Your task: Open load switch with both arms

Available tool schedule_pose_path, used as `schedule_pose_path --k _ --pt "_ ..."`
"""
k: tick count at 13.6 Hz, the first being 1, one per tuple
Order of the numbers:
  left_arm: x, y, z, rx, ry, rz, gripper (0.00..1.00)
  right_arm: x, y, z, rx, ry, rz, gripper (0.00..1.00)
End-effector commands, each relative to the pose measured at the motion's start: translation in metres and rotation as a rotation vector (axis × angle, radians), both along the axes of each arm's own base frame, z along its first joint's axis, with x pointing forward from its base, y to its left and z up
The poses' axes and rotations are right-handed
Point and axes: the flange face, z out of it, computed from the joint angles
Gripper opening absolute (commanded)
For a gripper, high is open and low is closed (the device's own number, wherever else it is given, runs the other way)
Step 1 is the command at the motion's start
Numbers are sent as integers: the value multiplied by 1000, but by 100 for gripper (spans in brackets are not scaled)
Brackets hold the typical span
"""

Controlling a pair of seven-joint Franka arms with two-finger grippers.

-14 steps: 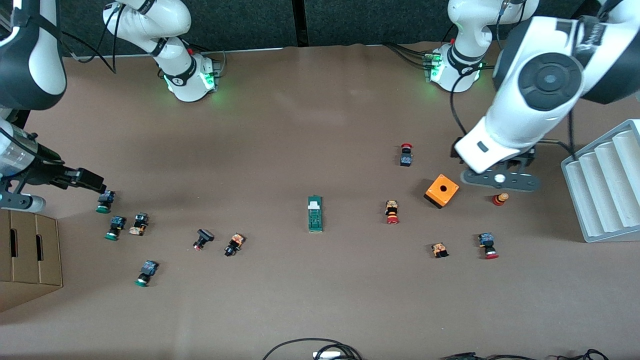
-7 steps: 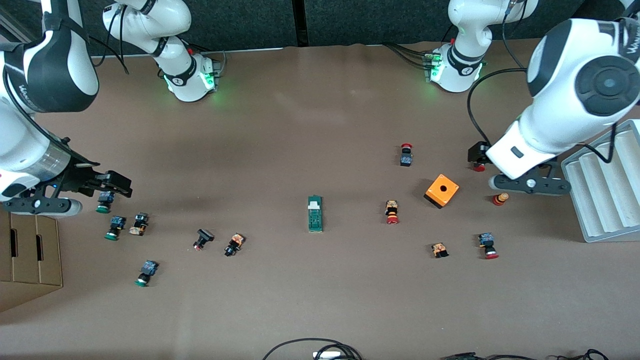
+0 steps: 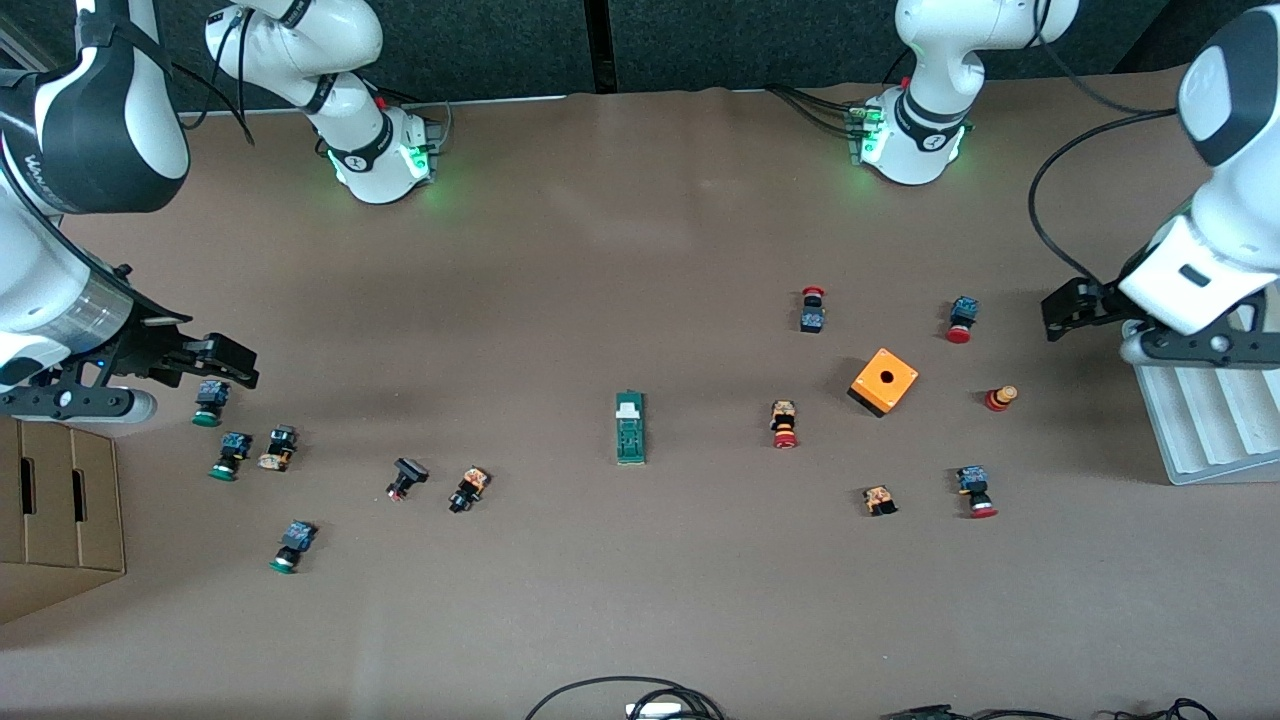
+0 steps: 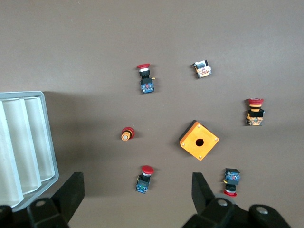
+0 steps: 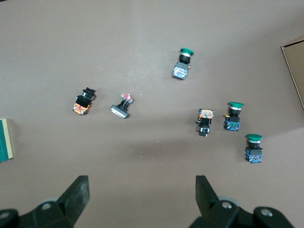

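The load switch (image 3: 630,428), a slim dark green block with a white piece at its end toward the robots, lies flat in the middle of the table. Only its edge (image 5: 4,139) shows in the right wrist view. My left gripper (image 3: 1068,305) hangs open and holds nothing, high above a red-capped button (image 4: 145,179) near the grey tray, well apart from the switch. The open fingers (image 4: 71,190) frame that button from above. My right gripper (image 3: 228,360) is open too, with nothing between its fingers (image 5: 202,190), over the green-capped buttons (image 5: 235,116) at the right arm's end.
An orange cube with a hole (image 3: 884,381) and several red-capped buttons (image 3: 785,425) lie toward the left arm's end. A grey ridged tray (image 3: 1210,420) stands at that end. A cardboard box (image 3: 60,510) stands at the right arm's end. Cables (image 3: 640,700) lie at the near edge.
The left arm has swung away from the orange cube toward the grey tray, uncovering a red-capped button. The right gripper shifted a little toward the middle, then held still. Both stay open.
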Motion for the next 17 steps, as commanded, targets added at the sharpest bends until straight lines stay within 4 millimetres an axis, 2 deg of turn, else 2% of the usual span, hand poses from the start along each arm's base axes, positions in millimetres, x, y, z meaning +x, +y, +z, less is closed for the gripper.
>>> schedule_pose_path --k 1,3,17 --pt "-9 -2 11 -11 -42 36 100 -2 -8 8 2 2 -4 100" --pt "-9 7 10 -34 -39 84 100 -1 -7 7 0 2 -2 100" --pt "-11 9 12 -36 -31 105 100 2 -6 4 -11 0 1 100"
